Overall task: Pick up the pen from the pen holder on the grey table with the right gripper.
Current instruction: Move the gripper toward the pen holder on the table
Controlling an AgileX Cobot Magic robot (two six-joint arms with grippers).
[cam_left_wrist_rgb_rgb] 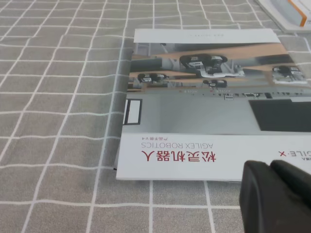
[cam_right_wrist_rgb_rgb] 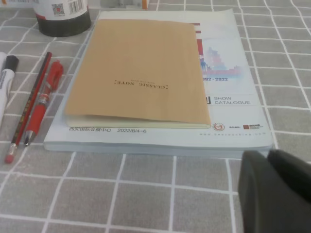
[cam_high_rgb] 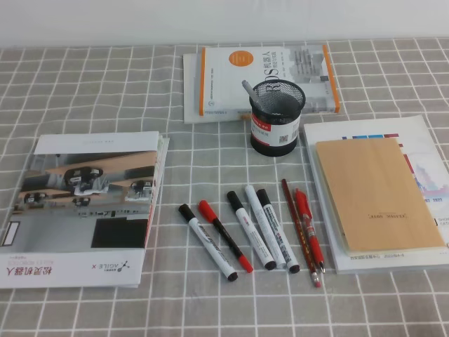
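Note:
The black mesh pen holder [cam_high_rgb: 275,119] stands upright on the grey table [cam_high_rgb: 84,91], in front of a book at the back. A thin grey pen [cam_high_rgb: 250,89] leans out of its top left rim. The right wrist view catches only the holder's labelled base [cam_right_wrist_rgb_rgb: 63,19] at the top left. My right gripper [cam_right_wrist_rgb_rgb: 269,160] sits low at the bottom right of that view, shut and holding nothing, well short of the holder. My left gripper [cam_left_wrist_rgb_rgb: 270,170] is shut and holds nothing, just off the near edge of a robotics brochure [cam_left_wrist_rgb_rgb: 204,111]. Neither gripper shows in the high view.
A tan notebook [cam_high_rgb: 375,193] lies on a white catalogue [cam_high_rgb: 421,151] at the right. Several markers [cam_high_rgb: 263,225], a red pen [cam_high_rgb: 307,228] and a pencil [cam_high_rgb: 298,225] lie in a row in front of the holder. An orange-edged book [cam_high_rgb: 266,77] lies at the back.

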